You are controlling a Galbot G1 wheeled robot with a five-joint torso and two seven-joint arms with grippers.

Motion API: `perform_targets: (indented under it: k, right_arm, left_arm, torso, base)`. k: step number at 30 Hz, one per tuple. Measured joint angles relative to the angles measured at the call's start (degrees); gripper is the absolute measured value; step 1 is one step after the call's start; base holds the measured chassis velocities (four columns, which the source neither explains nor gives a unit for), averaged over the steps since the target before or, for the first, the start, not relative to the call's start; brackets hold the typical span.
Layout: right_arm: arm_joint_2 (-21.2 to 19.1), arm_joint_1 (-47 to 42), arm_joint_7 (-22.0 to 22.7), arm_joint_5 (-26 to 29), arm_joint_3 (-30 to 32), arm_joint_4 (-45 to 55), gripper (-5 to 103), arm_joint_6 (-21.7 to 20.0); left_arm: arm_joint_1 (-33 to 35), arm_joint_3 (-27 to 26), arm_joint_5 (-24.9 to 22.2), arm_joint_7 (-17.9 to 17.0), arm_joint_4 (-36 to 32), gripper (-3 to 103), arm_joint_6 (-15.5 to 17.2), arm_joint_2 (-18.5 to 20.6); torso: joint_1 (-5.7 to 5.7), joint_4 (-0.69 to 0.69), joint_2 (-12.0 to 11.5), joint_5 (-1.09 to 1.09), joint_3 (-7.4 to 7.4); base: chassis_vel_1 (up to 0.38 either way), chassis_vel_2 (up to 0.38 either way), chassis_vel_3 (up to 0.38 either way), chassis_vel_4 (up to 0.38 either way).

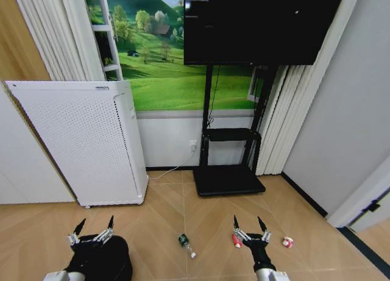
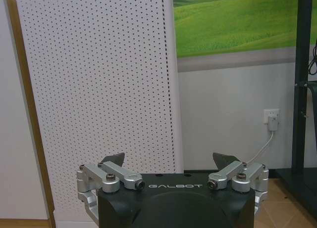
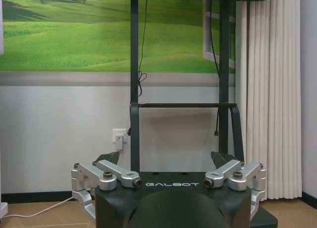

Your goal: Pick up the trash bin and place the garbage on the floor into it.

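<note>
Both grippers carry the word GALBOT in grey letters on the black body, readable in the two wrist views. In the head view the left gripper is at the lower left of the frame, its jaws spread wide and holding nothing, just above a black round shape that looks like the bin; I cannot see inside it. The right gripper is at the lower right, also spread and empty. The garbage lies on the wooden floor along the bottom: a green and white piece in the lower centre, a red piece just beside the right gripper, and a red and white piece further right. A white perforated appliance stands at the left, a black TV stand in the middle.
</note>
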Motion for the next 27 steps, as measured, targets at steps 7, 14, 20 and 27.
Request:
perform_targets:
  k: [7, 14, 20, 27]
  right_arm:
    - [0.09, -0.08, 0.03, -0.05, 0.06, 0.05, 100, 0.0]
    - [0.08, -0.09, 0.12, -0.06, 0.15, 0.07, 100, 0.0]
    - [0.22, -0.1, 0.79, -0.14, 0.1, 0.15, 100, 0.0]
    - [0.27, -0.09, 0.94, -0.18, 0.15, 0.16, 100, -0.02]
  left_arm:
    - [0.02, 0.26, 0.23, 0.03, 0.07, 100, 0.0, 0.1]
    - [0.04, 0.38, 0.32, 0.08, 0.11, 100, -0.02, 0.14]
    - [0.05, 0.37, 0.33, 0.1, 0.11, 100, -0.02, 0.19]
    - [0.07, 0.3, 0.43, 0.14, 0.16, 100, -0.06, 0.11]
  torso:
    - [-0.55, 0.0, -1.6, 0.0, -1.03]
    - [-0.91, 0.0, -2.95, 0.0, -2.01]
    - [-1.27, 0.0, -4.0, 0.0, -2.73]
    - [-1.81, 0.0, -6.15, 0.0, -4.34]
  base:
    - [0.0, 0.0, 0.0, 0.0]
    - [0.0, 0.0, 0.0, 0.0]
    - [0.0, 0.0, 0.0, 0.0]
    - [0.0, 0.0, 0.0, 0.0]
